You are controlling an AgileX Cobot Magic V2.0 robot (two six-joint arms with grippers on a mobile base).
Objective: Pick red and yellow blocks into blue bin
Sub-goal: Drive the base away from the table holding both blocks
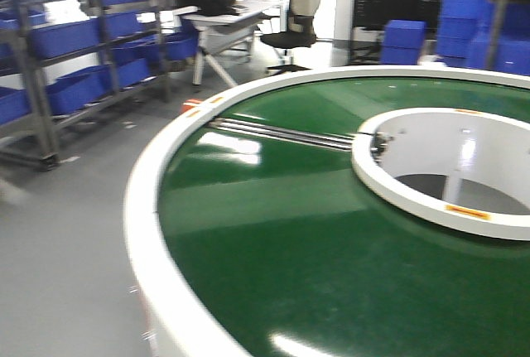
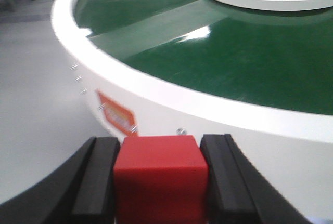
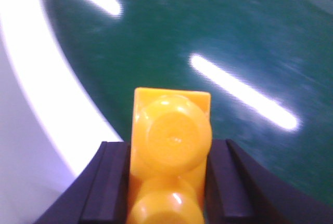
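The left claw (image 2: 159, 169) is clamped on the red cube (image 2: 158, 182), with black fingers (image 2: 101, 177) pressed to both its sides. It hangs just outside the white rim (image 2: 171, 99) of the round green surface (image 1: 315, 241), seemingly over the grey floor (image 2: 31, 78). The right claw (image 3: 169, 167) grips the yellow brick (image 3: 171, 135), studs facing the camera, above the green near the rim. Blue crates (image 1: 62, 38) fill shelves (image 1: 33, 67) behind, slightly blurred but easy to tell apart.
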